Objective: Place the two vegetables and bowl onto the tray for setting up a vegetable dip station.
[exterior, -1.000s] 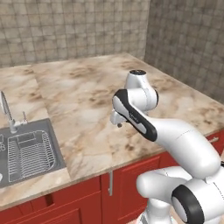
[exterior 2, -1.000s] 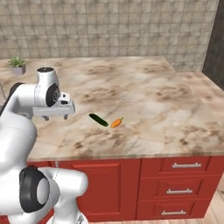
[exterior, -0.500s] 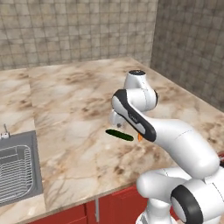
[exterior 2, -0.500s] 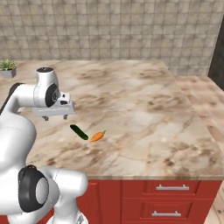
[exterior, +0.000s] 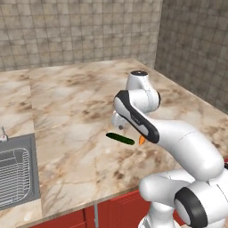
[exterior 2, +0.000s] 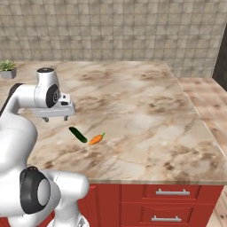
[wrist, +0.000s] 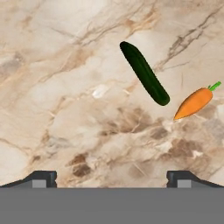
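A dark green cucumber (exterior: 120,138) (exterior 2: 78,135) (wrist: 144,73) lies flat on the marble counter. An orange carrot (exterior 2: 96,139) (wrist: 194,103) with a green top lies just beside it, apart from it; in the left base view the carrot (exterior: 141,140) is partly hidden behind my arm. My gripper (exterior 2: 55,119) (exterior: 118,125) (wrist: 111,179) hangs open above the counter, a little back from both vegetables, with nothing between its fingers. The bowl and the tray are out of view.
A steel sink with a wire rack (exterior: 15,171) sits at the counter's left end. A small potted plant (exterior 2: 7,68) stands at the back left. Tiled walls close the back and right. Red drawers (exterior 2: 168,199) lie under the counter's front edge.
The base has driven sideways, so the whole scene has shifted. The sink has slid left, and the cucumber and carrot now lie closer under the hand. The gripper stays open.
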